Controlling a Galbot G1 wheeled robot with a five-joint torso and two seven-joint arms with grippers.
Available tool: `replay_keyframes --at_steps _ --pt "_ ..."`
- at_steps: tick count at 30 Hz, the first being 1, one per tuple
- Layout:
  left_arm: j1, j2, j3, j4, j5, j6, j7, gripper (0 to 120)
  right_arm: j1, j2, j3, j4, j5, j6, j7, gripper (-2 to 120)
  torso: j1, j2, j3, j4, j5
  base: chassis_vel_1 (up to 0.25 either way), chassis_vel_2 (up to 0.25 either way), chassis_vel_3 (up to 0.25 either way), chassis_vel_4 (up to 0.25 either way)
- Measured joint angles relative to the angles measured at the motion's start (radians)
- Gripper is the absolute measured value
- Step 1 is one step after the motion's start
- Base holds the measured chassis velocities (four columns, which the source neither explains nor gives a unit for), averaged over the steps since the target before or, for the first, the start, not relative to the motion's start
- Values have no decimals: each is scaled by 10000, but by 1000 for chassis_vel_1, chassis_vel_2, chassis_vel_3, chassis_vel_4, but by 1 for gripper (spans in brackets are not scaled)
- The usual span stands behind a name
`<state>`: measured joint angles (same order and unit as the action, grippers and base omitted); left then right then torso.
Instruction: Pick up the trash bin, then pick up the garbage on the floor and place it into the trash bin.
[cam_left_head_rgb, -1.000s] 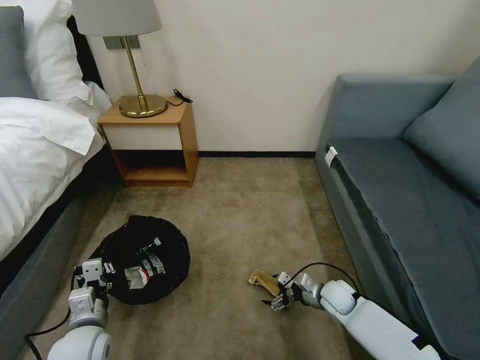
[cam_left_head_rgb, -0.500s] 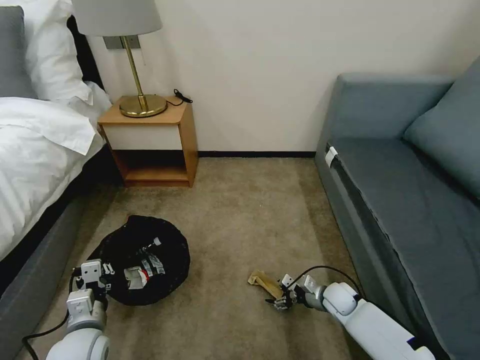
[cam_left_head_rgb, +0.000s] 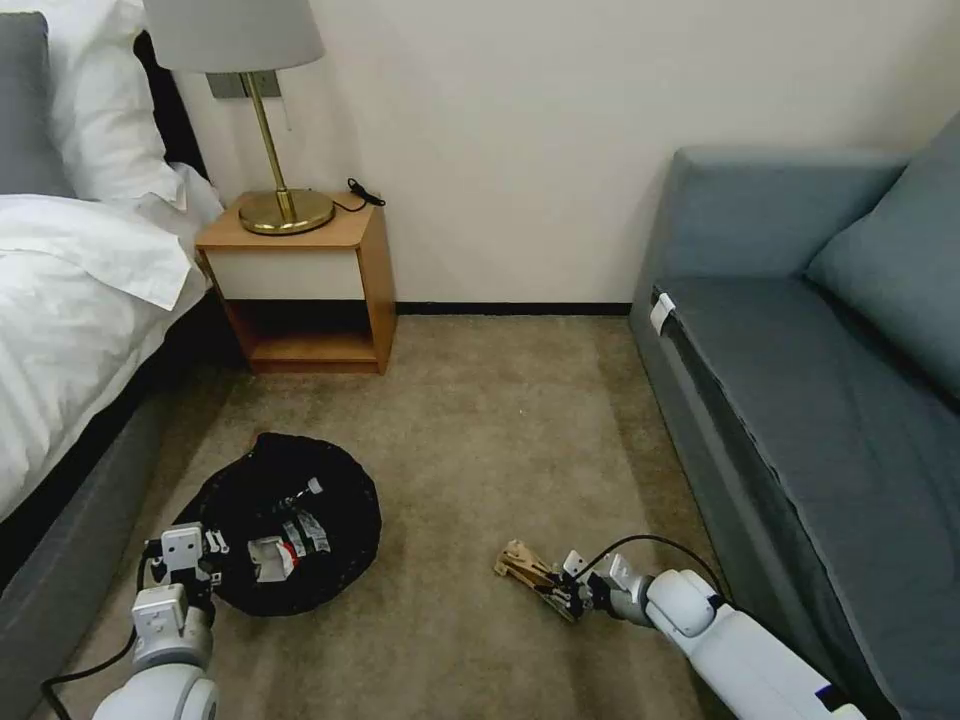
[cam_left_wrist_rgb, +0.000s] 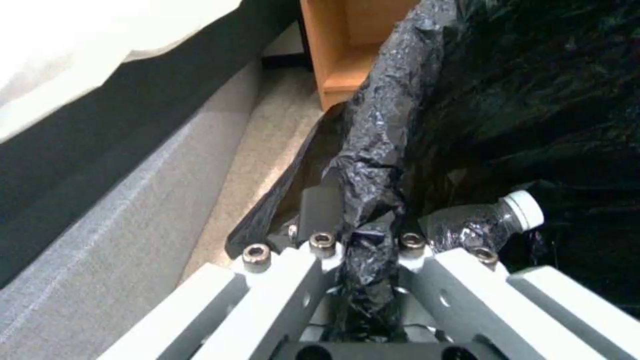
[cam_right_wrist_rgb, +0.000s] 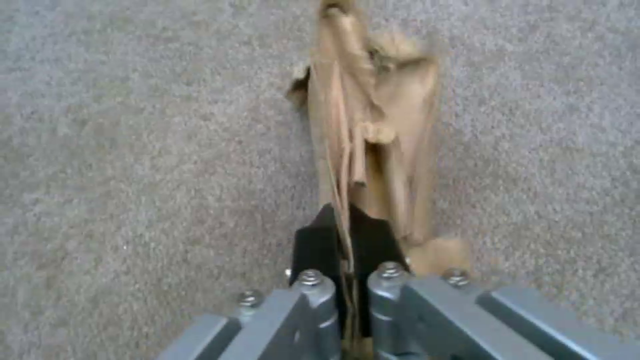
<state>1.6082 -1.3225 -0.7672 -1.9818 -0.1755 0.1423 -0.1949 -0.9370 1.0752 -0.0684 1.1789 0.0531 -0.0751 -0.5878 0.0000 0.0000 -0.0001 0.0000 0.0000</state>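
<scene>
The trash bin (cam_left_head_rgb: 340, 480) sits low on the carpet at the left, lined with a crinkled black bag, and holds a clear bottle (cam_left_head_rgb: 300, 491) and a red-and-white wrapper (cam_left_head_rgb: 272, 553). My left gripper (cam_left_head_rgb: 190, 560) is shut on the bin's near rim; the left wrist view shows the black liner (cam_left_wrist_rgb: 373, 165) pinched between its fingers, with the bottle (cam_left_wrist_rgb: 487, 220) just inside. On the carpet at centre right lies a tan crumpled paper scrap (cam_left_head_rgb: 522, 562). My right gripper (cam_left_head_rgb: 562, 598) is shut on its near end, the tan paper scrap (cam_right_wrist_rgb: 373, 125) clamped between the black pads.
A bed with white sheets (cam_left_head_rgb: 70, 300) borders the left. A wooden nightstand (cam_left_head_rgb: 310, 280) with a brass lamp (cam_left_head_rgb: 275, 200) stands at the wall. A grey-blue sofa (cam_left_head_rgb: 830, 400) fills the right side. Open carpet (cam_left_head_rgb: 480, 420) lies between bin and sofa.
My right gripper has closed on the paper scrap, and the scrap's far end has lifted slightly. The left gripper and the bin have barely moved.
</scene>
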Motion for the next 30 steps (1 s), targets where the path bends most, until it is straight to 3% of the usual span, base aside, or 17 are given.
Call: replay_keyframes --at_steps 9,14,18,19,22,30 --pt "62 -67 -8 -44 52 -39 -3 0 -51 122 276 124 -1 146 15 0 0 0 0 -1 -1 0 0 0 0" --pt "76 -110 9 -59 142 -98 -3 0 124 440 365 259 624 311 738 0 0 0 0 -2 -2 0 0 0 0" --pt "82 -197 46 -59 281 -198 -3 0 647 1207 47 828 4137 340 2759 0 0 0 2 2 0 0 0 0 0" --pt "82 -197 46 -59 281 -198 -3 0 647 1207 47 828 4137 340 2759 0 0 0 2 2 0 0 0 0 0" --pt "110 -247 54 -23 357 -257 -4 0 1179 1336 -376 1794 6787 20 3326 0 0 0 2 1 -3 0 0 0 0" --pt "113 -423 122 -129 526 -278 -9 0 2269 1527 -1515 3526 9047 -825 3332 0 0 0 1 0 -4 0 0 0 0"
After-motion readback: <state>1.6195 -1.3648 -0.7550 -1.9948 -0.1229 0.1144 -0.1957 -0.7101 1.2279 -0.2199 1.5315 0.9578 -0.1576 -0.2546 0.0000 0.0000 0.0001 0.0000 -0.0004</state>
